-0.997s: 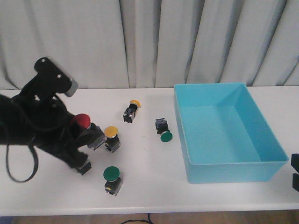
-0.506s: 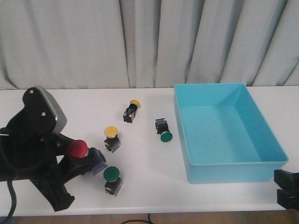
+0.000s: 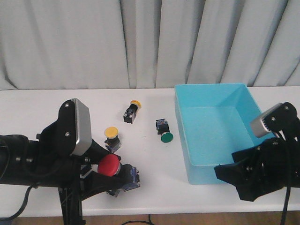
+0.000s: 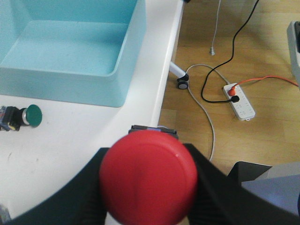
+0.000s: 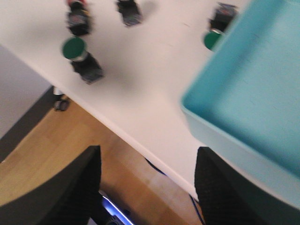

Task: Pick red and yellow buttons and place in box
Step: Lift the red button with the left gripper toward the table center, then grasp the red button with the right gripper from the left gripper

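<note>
My left gripper is shut on the red button and holds it above the table's front edge, left of the box. The red cap fills the left wrist view between the fingers. One yellow button stands upright just behind the left arm. Another yellow button lies on its side farther back. The turquoise box sits at the right and looks empty; it also shows in the left wrist view and the right wrist view. My right gripper is open and empty by the box's front wall.
A green button lies on its side just left of the box. A second green button stands near the table's front edge, hidden behind my left gripper in the front view. Grey curtains hang behind the table. Floor with cables and a power strip lies below.
My left arm has carried the red button right and toward the table's front. My right arm has moved left into view at the box's front right.
</note>
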Motion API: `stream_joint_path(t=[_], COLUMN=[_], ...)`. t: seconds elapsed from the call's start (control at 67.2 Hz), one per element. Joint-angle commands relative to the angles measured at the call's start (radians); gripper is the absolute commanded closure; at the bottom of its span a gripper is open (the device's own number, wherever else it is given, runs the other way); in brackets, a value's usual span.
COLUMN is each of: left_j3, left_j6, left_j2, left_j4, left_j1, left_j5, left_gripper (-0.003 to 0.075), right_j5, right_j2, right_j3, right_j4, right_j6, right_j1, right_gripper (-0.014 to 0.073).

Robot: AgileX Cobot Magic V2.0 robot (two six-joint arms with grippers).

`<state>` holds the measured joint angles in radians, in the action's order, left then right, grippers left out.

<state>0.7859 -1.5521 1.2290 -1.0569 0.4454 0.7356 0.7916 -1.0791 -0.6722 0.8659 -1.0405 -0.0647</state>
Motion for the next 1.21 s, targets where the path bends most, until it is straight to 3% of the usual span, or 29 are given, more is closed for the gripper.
stream_joint_path(t=[0.0,0.074,0.238,0.357,0.491,0.967,1.19], left_j3=[0.027,0.027,0.027,0.027,0.027,0.027,0.027], left_j6=[-0.03,-0.03,-0.03,-0.029,-0.029,-0.029,-0.029], left_j2=[-0.013,-0.011,-0.011,-0.011,-0.011,-0.011,-0.011], left_j4=[-0.079,-0.078,-0.078,-0.078,-0.078,-0.078,-0.078], left_j1=[0.004,0.004,0.004,0.004,0.004,0.004,0.004], left_j5=[0.014,0.015,0.015,0.016,0.021,0.034,0.034], left_gripper=[0.0542,0.0542,0.0542,0.0542,0.0542,0.0542,0.0542], right_j5=[0.041,0.072,0.028,-0.056,-0.107,-0.079,-0.065], right_j2=[-0.054,-0.102,-0.177,-0.226,-0.28,-0.386,-0.386], right_j3=[-0.062,-0.089,-0.144,-0.172,-0.2,-0.282,-0.282], right_j4=[0.129,0.146,0.145,0.134,0.136,0.269,0.275], right_j6=[-0.147,-0.242,-0.435,-0.48,-0.55,-0.736,-0.742], right_j1=[-0.001,-0.036,-0.229,-0.371,-0.462,-0.519,-0.519], right_gripper=[0.0159,0.0159,0.0146,0.0118,0.0083,0.0081,0.0176])
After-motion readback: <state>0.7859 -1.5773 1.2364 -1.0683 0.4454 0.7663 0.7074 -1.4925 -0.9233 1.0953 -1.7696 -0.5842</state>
